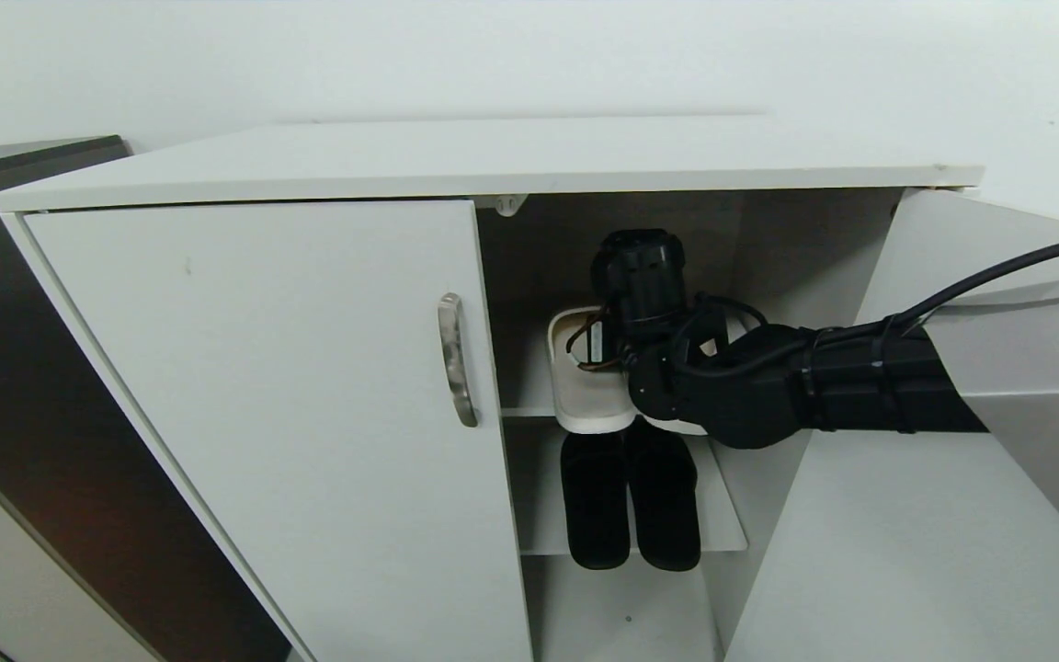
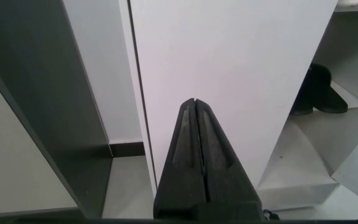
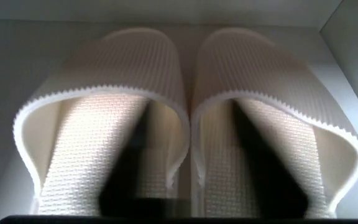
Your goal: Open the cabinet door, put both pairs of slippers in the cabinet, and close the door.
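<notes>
- A dark panel (image 1: 51, 386) leans just beside the left side of the white cabinet (image 1: 493, 161).
- The cabinet's left door (image 1: 263, 368) is closed; its metal handle (image 1: 457, 360) stands upright near the door's inner edge.
- The left pincer (image 2: 194, 112) has its two fingers pressed together with nothing between them. It points at the plain white face of the closed left door.
- The right half of the cabinet stands open, showing an upper shelf (image 1: 525, 386) and a lower shelf (image 1: 539, 515).
- The white slippers (image 1: 585, 395) lie side by side on the upper shelf, toes toward the back. Their heels stick out a little past the shelf's front edge.
- The black slippers (image 1: 631, 501) lie side by side on the lower shelf, directly below the white pair. Their heels also overhang the front edge. The left wrist view shows them (image 2: 319, 93) past the edge of the closed door.
- The right pincer (image 1: 601, 346) is inside the cabinet at the upper shelf. It is open at the white slippers (image 3: 135, 68): its dark fingers (image 3: 132, 186) sit one in each opening, with the adjoining inner sides between them.
- The right door (image 1: 906, 552) is swung wide open, and the right arm passes in front of it.
</notes>
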Tool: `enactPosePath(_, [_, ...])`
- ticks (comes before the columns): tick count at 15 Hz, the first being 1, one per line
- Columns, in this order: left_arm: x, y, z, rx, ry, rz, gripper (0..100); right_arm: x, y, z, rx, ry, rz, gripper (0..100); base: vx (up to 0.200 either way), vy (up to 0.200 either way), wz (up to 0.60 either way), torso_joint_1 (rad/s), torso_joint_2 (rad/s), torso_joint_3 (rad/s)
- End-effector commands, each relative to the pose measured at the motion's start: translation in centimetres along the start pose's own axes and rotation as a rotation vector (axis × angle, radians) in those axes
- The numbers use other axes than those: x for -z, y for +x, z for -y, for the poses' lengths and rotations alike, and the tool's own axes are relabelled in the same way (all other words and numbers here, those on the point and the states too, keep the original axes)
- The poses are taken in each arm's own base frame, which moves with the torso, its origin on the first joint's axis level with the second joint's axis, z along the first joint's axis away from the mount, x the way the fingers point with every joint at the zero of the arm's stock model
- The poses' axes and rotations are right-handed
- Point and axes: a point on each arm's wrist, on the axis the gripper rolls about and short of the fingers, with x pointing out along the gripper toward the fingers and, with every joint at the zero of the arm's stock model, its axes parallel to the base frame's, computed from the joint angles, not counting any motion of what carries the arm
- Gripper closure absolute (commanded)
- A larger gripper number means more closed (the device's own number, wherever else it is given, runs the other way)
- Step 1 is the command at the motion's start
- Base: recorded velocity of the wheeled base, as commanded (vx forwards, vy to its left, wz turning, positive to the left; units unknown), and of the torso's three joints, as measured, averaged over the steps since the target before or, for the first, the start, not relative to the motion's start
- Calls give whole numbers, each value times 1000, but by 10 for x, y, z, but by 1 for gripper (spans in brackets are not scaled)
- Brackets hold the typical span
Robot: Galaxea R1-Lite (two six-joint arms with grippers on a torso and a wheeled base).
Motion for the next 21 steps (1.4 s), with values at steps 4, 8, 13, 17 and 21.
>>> enactPosePath(4, [0, 0, 0, 0, 0, -1, 100, -11, -42, 8, -39, -7, 2, 0, 0, 0, 0, 0, 0, 0])
enactPosePath(8, [0, 0, 0, 0, 0, -1, 100, -7, -97, 17, -103, -21, 8, 0, 0, 0, 0, 0, 0, 0])
enactPosePath(13, [0, 0, 0, 0, 0, -1, 100, 13, -149, 45, -181, -35, -7, 100, 0, 0, 0, 0, 0, 0])
enactPosePath(17, [0, 0, 0, 1, 1, -1, 100, 39, -153, 57, -185, -26, -22, 100, 0, 0, 0, 0, 0, 0])
enactPosePath(21, [0, 0, 0, 1, 0, -1, 100, 49, -152, 49, -192, -48, -43, 100, 0, 0, 0, 0, 0, 0])
